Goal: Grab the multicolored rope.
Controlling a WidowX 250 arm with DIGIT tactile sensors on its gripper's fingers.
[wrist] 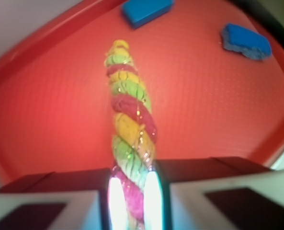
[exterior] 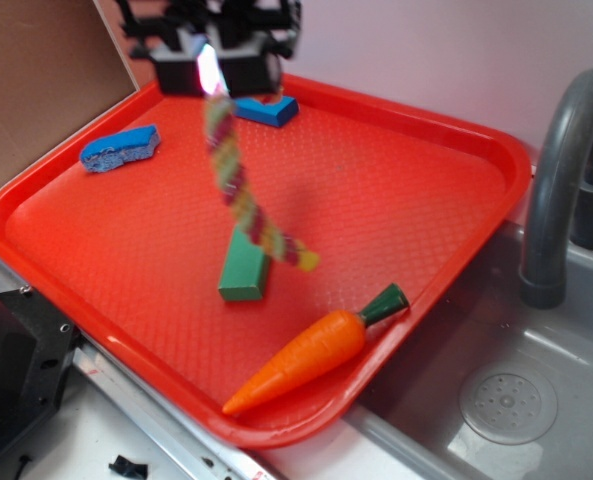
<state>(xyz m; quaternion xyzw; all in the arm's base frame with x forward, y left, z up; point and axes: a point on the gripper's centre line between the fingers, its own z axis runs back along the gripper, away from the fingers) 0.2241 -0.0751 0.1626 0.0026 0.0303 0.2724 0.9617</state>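
Gripper [exterior: 214, 78] up over the tray's [exterior: 456, 150] far left part, clamped on one end of the rope [exterior: 241, 190]. Rope pinched between the two bright fingers [wrist: 114, 194], seen close from the wrist. Hangs down and slants toward the tray's middle, clear of the red surface along most of its length; whether the free tip touches anything, cannot tell. In the exterior view, free end overlapping the green block [exterior: 245, 270], which lies near the tray's middle. Twisted strands of pink, yellow and green, blurred in both views.

On the tray too: carrot [exterior: 311, 355] along the near right edge, dark green top pointing toward the sink [exterior: 536, 400]; blue block [exterior: 268, 110] near the far rim, just behind the gripper; blue sponge [exterior: 119, 148] at the left side, well apart from the rope. Grey tap [exterior: 561, 170] rising at the right, beside the tray.
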